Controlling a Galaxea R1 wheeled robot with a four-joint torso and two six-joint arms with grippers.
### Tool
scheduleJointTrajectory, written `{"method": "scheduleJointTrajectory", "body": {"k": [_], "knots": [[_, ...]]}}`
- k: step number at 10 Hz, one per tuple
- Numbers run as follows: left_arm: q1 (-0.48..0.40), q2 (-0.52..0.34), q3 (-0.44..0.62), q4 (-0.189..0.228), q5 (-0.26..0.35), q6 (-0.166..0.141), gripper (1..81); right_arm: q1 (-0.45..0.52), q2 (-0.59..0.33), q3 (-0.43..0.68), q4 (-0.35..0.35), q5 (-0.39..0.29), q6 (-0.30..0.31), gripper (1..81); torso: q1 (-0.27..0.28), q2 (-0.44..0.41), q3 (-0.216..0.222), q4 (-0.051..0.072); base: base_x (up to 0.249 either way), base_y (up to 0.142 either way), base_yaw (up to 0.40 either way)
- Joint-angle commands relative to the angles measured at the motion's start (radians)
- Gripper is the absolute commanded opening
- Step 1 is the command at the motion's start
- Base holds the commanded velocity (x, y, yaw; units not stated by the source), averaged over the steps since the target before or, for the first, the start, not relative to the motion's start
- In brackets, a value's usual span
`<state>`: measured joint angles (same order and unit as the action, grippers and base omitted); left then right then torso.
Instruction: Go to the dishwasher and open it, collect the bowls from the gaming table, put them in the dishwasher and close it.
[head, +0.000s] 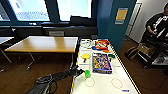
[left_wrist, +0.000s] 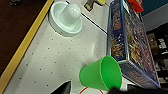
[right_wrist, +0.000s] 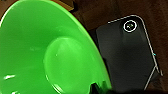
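From the left, the left pincer (head: 81, 72) reached over the yellow edge of the gaming table (head: 105, 82), its jaws spread and holding nothing, with the small upright green cup (head: 87, 73) just ahead between the tips. Right of the cup lay a board-game box (head: 101, 62). The lime green bowl (right_wrist: 37, 50), glossy and shallow, sat hard against the right wrist camera, off the table; I could not tell that pincer's grip.

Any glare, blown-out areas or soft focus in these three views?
Head view: windows blown out white, room beneath dark, wide-angle bend in the gaming table edges. Left wrist view: evenly lit, green cup soft-edged, faint sheen on the white tabletop. Right wrist view: lime green bowl very close and blurred, small highlights on its inside; floor behind dim.
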<state>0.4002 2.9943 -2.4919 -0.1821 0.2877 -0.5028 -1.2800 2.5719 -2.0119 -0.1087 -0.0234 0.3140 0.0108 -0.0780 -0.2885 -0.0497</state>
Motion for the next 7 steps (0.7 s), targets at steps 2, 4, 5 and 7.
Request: {"method": "scheduleJointTrajectory", "body": {"k": [2, 4, 5, 7], "knots": [[-0.178, -0.001, -0.016, 0.043, -0.015, 0.001, 81.1, 0.052, -0.023, 0.015, -0.011, -0.053, -0.006, 1.0, 0.000, 0.000, 0.000, 0.000, 0.000, 0.000, 0.000], [-0.188, 0.005, -0.018, 0.044, -0.015, 0.001, 81.1, 0.055, -0.023, 0.015, -0.009, -0.053, -0.004, 1.0, 0.000, 0.000, 0.000, 0.000, 0.000, 0.000, 0.000], [-0.194, 0.014, -0.018, 0.044, -0.015, 0.001, 81.1, 0.055, -0.023, 0.015, -0.009, -0.053, -0.004, 1.0, 0.000, 0.000, 0.000, 0.000, 0.000, 0.000, 0.000], [-0.198, 0.029, -0.018, 0.056, -0.016, 0.001, 81.1, 0.055, -0.023, 0.015, -0.009, -0.053, -0.004, 1.0, 0.000, 0.000, 0.000, 0.000, 0.000, 0.000, 0.000]]}}
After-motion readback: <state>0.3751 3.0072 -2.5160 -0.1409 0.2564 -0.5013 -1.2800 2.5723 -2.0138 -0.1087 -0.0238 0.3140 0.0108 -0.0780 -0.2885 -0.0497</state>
